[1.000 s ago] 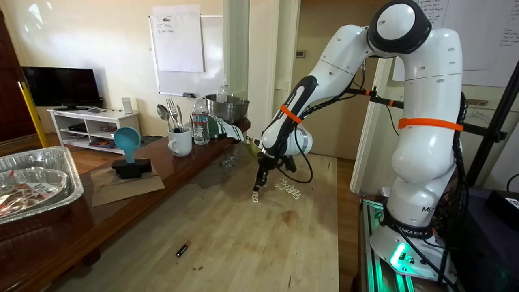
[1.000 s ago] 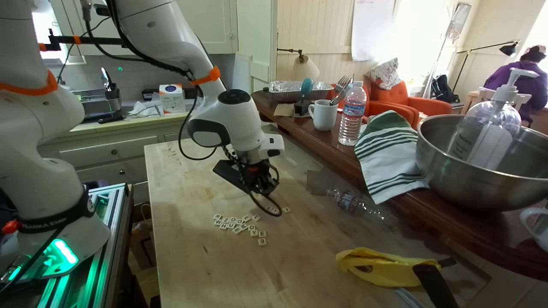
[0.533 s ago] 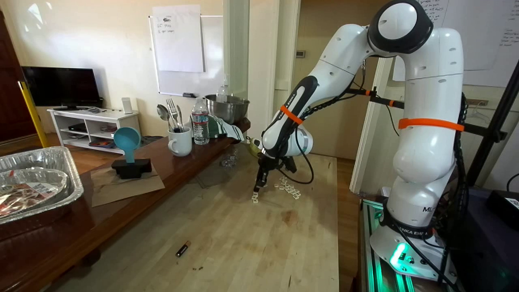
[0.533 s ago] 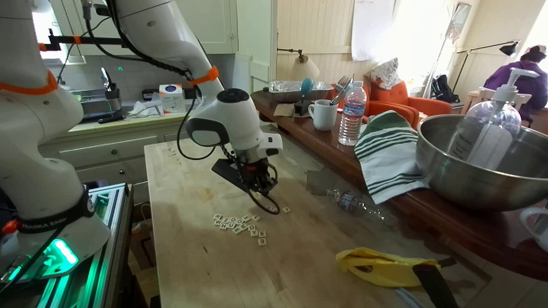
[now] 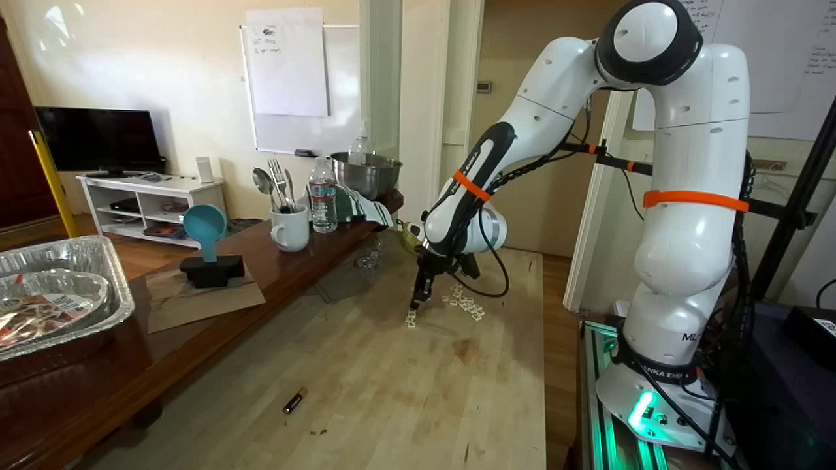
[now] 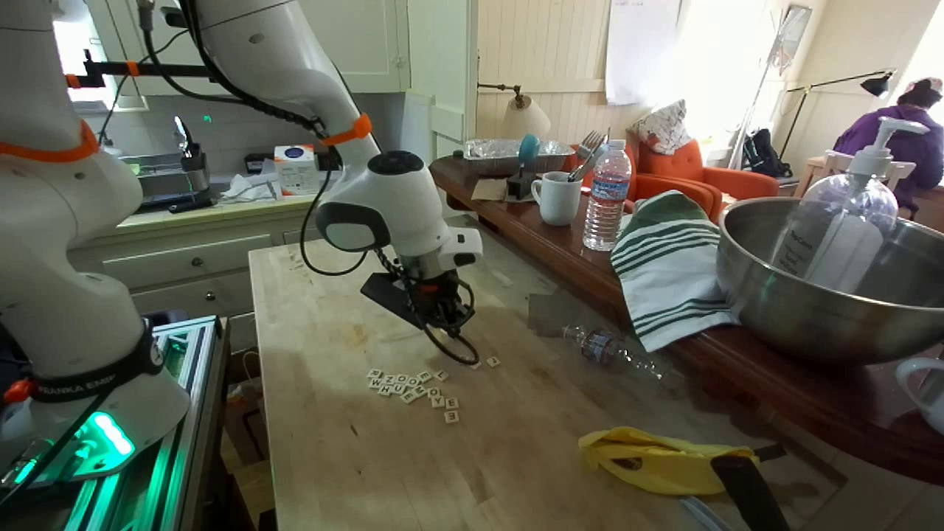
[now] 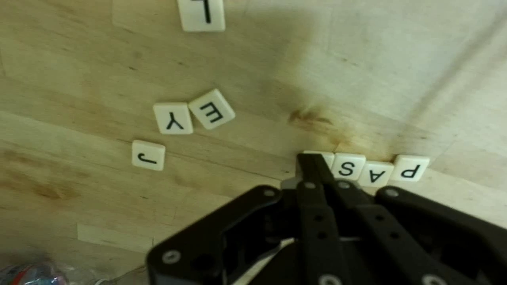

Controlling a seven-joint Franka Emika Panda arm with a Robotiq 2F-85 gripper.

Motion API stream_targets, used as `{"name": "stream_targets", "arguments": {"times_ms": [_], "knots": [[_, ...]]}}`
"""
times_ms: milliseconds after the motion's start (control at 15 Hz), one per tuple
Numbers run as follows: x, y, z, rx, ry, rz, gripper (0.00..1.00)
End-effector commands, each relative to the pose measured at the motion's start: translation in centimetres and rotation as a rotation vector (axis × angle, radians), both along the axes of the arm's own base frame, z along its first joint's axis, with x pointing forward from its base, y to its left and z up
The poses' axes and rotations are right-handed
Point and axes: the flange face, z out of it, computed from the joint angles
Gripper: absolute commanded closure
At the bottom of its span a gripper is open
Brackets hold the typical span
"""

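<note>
The closed claw [image 7: 312, 158] partly hides a letter tile [image 7: 328, 157] on the desk [image 7: 376, 79]; tiles S [image 7: 347, 167], A [image 7: 375, 173] and P [image 7: 410, 168] run toward three o'clock. From the claw, tile J [image 7: 148, 155] lies at nine, tiles Y [image 7: 173, 118] and E [image 7: 212, 109] touch at ten, tile L [image 7: 201, 16] at eleven.

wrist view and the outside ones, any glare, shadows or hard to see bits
Wrist view: letter tiles mostly legible, tabletop softly shadowed in places, gripper nearly black; in both exterior views, green base light glaring; in an exterior view, background washed out white beside the hanging paper.
</note>
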Motion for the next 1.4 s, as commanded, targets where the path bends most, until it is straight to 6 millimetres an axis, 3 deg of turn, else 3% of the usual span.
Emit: {"name": "stream_targets", "arguments": {"times_ms": [0, 933, 1000, 1133, 1333], "knots": [[-0.9, 0.3, 1.1, -0.036, -0.031, -0.004, 1.00], [-0.3, 2.8, 1.8, -0.016, -0.037, 0.053, 1.00], [-0.4, 2.9, 1.8, -0.013, -0.031, 0.047, 0.74], [-0.5, 2.9, 1.8, -0.011, -0.026, 0.039, 0.67], [-0.8, 2.8, 1.7, -0.005, -0.012, 0.027, 0.45]]}}
